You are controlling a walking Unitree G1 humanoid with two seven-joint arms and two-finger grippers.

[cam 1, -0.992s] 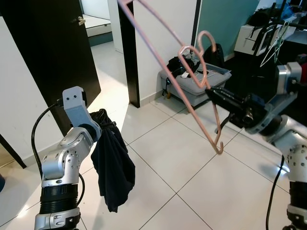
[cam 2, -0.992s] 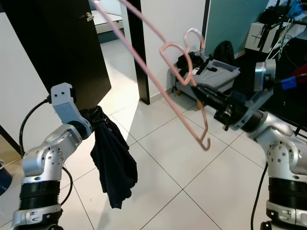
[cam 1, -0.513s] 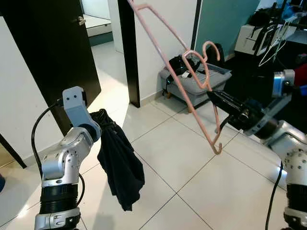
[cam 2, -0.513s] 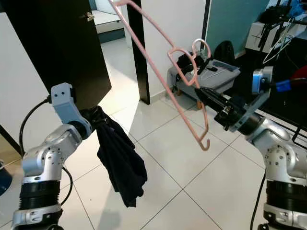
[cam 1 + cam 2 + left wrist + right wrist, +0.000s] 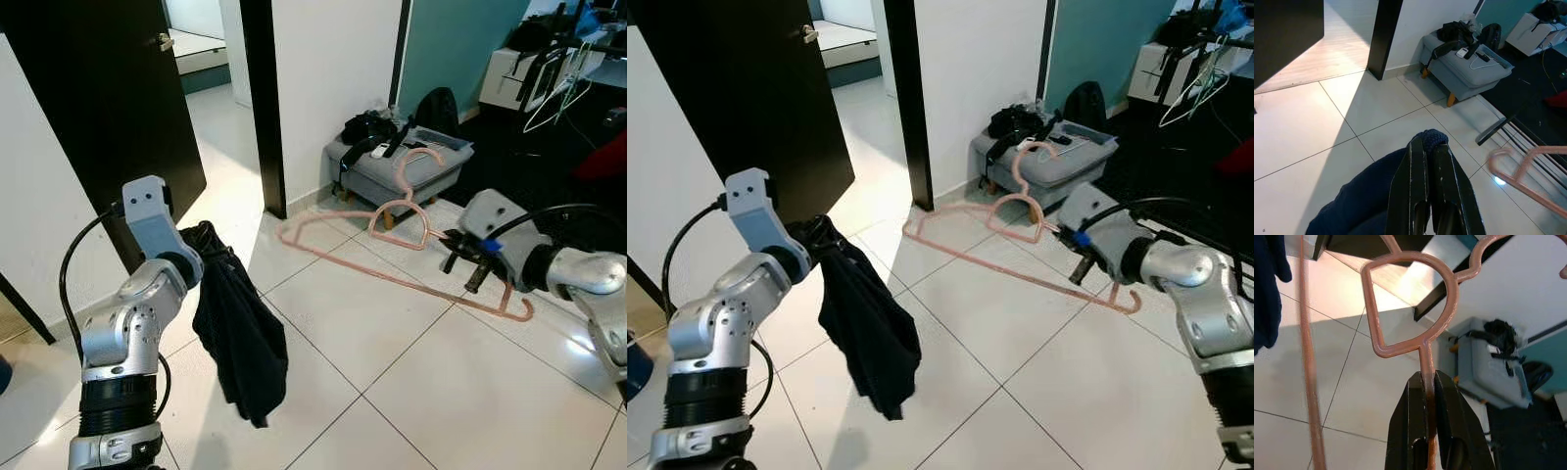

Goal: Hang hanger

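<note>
A pink wire hanger [image 5: 392, 277] lies almost level, low over the tiled floor, with its hook [image 5: 416, 162] pointing toward the grey stool. My right gripper [image 5: 1429, 377] is shut on the hanger's stem just below the twisted loop; in the left eye view it sits on the hanger's right half. My left gripper [image 5: 1428, 145] is shut on a dark blue garment [image 5: 240, 338], which hangs limp from the fingers on the left side. The hanger's curled end [image 5: 1498, 164] shows beyond the left fingers.
A grey footstool [image 5: 431, 171] piled with bags and cables stands against the white wall ahead. A dark door [image 5: 98, 98] and a dark door frame [image 5: 260, 98] are on the left. White hangers [image 5: 554, 93] hang at the upper right. Tiled floor [image 5: 392, 392] spreads below.
My right arm has swung the hanger down from a steep, raised tilt to nearly level near the floor. The garment in my left gripper has swayed slightly.
</note>
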